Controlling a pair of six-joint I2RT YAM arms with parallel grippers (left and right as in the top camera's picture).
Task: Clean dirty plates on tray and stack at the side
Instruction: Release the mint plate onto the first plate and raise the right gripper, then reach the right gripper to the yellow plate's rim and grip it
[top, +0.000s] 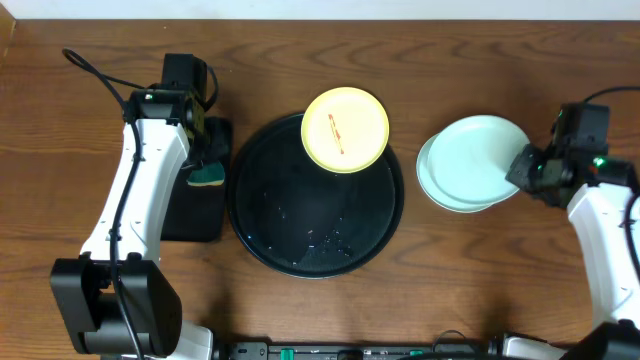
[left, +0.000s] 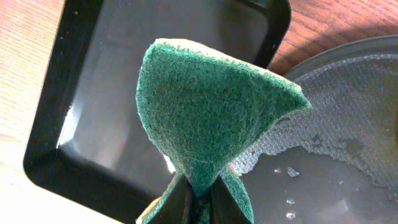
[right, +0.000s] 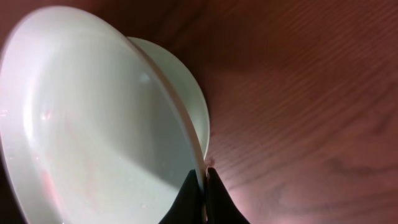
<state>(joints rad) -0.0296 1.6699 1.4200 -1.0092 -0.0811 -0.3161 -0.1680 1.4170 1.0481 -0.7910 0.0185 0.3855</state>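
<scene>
A pale yellow plate with a thin red smear lies at the far edge of the round black tray. One mint-blue plate lies to the right on the wood tabletop, and another is above it. The upper plate is held in the air above the lower plate. My right gripper is shut on the upper plate's rim. My left gripper is shut on a green sponge, held over the right part of the rectangular tray.
A small rectangular black tray lies left of the round tray. The round tray's floor is wet with droplets and foam. Bare wood tabletop lies to the right of the mint-blue plates.
</scene>
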